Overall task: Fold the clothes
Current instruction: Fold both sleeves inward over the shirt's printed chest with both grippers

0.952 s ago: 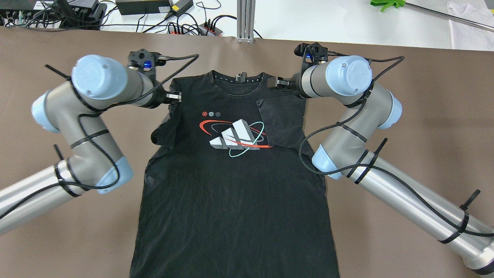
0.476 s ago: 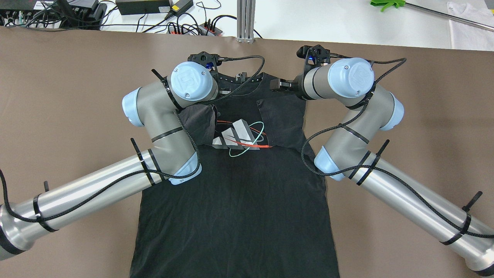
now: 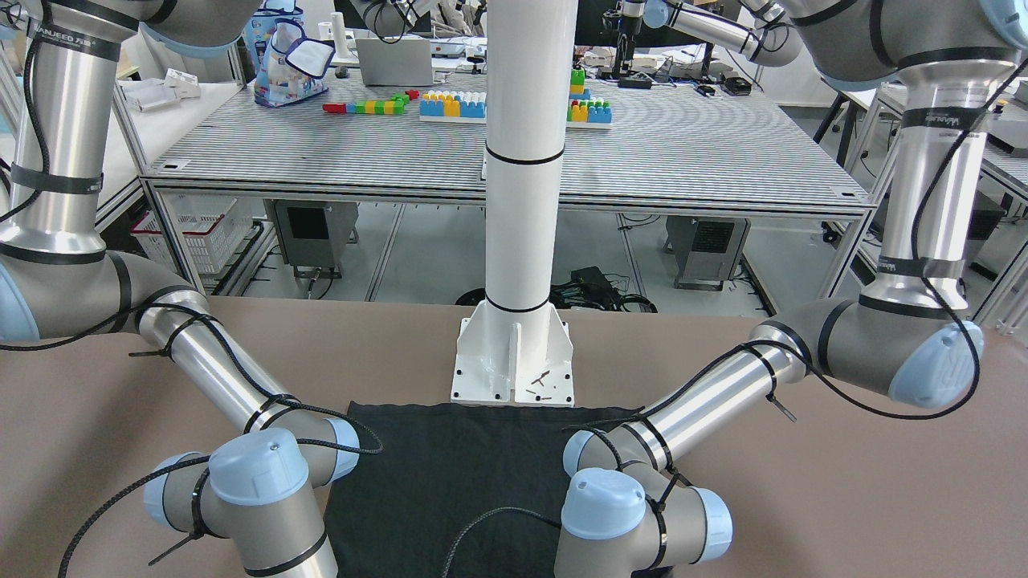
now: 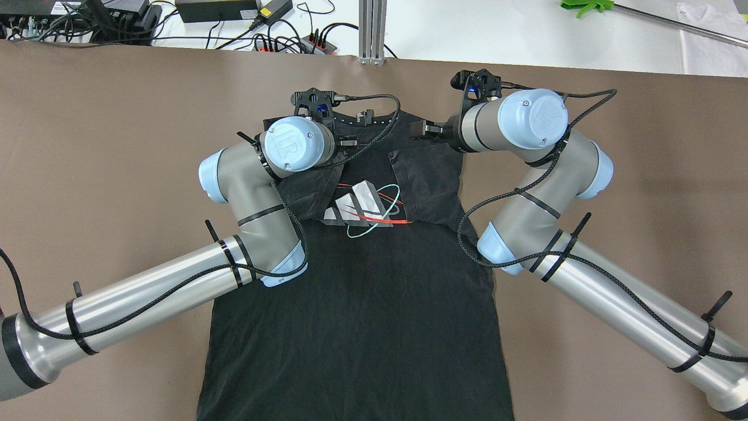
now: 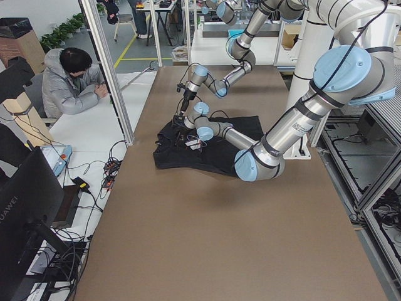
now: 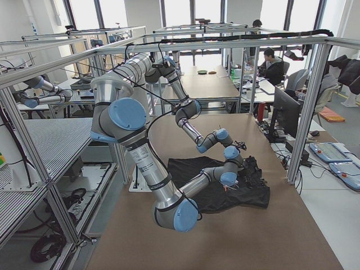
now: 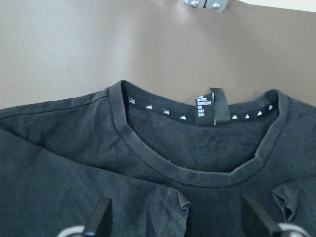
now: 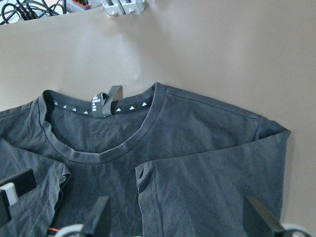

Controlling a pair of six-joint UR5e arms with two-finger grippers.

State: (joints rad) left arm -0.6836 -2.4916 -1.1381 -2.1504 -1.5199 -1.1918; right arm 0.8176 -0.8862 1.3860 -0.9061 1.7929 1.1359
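Observation:
The clothes are one black T-shirt with a printed chest logo, lying flat on the brown table, collar toward the far edge. Both sleeves lie folded inward over the chest, the left sleeve and the right sleeve. My left gripper hovers open just below the collar, and its fingers straddle the left sleeve's corner without gripping it. My right gripper hangs open over the right shoulder, its fingers spread wide above the folded right sleeve.
A white pillar on a base plate stands at the shirt's hem. Cables and power strips lie beyond the table's far edge beside an aluminium post. A person sits at a side desk.
My left arm swung right from the shirt's left shoulder to just below the collar, and the left sleeve now lies folded over the chest. The right arm barely moved.

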